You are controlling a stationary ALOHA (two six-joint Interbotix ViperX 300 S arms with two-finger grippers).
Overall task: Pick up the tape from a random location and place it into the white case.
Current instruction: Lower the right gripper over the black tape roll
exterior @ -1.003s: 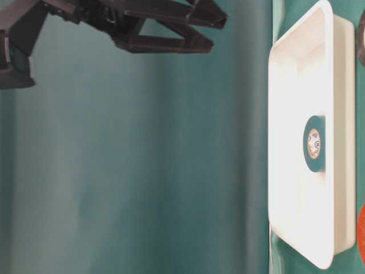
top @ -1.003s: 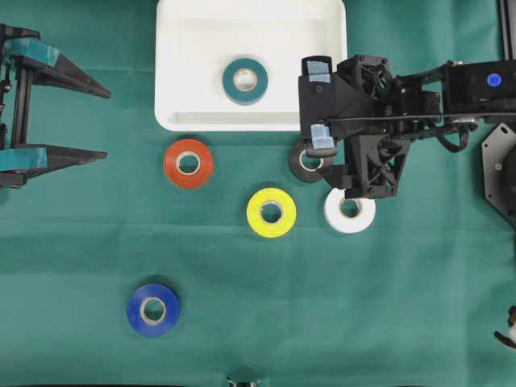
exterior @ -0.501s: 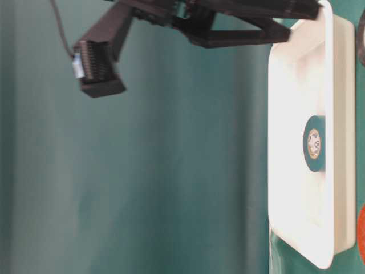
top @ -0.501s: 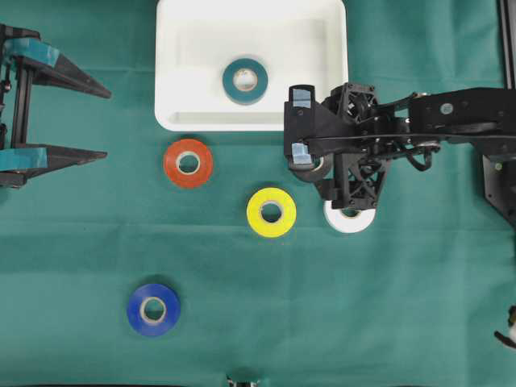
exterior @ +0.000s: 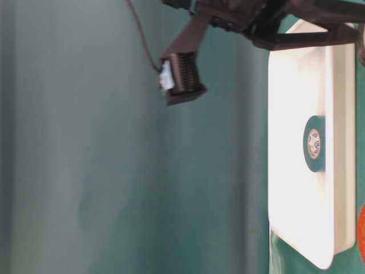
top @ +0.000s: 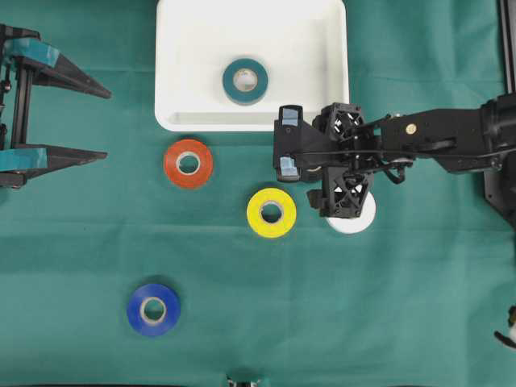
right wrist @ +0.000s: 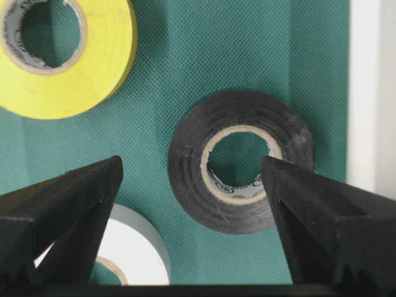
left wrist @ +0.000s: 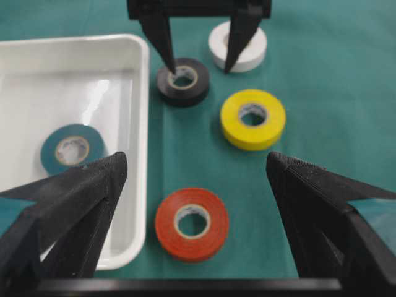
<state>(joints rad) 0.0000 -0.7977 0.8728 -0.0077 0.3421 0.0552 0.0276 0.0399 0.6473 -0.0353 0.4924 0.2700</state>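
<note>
Tape rolls lie flat on the green table [top: 419, 306]: black [right wrist: 241, 162] just beside the white case [top: 181, 81], with white [left wrist: 237, 45], yellow [top: 272, 212], orange [top: 188, 163] and blue [top: 153, 310] spread further out. A teal roll [top: 245, 81] already lies inside the case. The right end effector [left wrist: 199, 64] hangs directly over the black roll with its jaws spread wide, holding nothing. The left end effector [top: 101, 121] sits at the table's left edge, also wide and empty.
</note>
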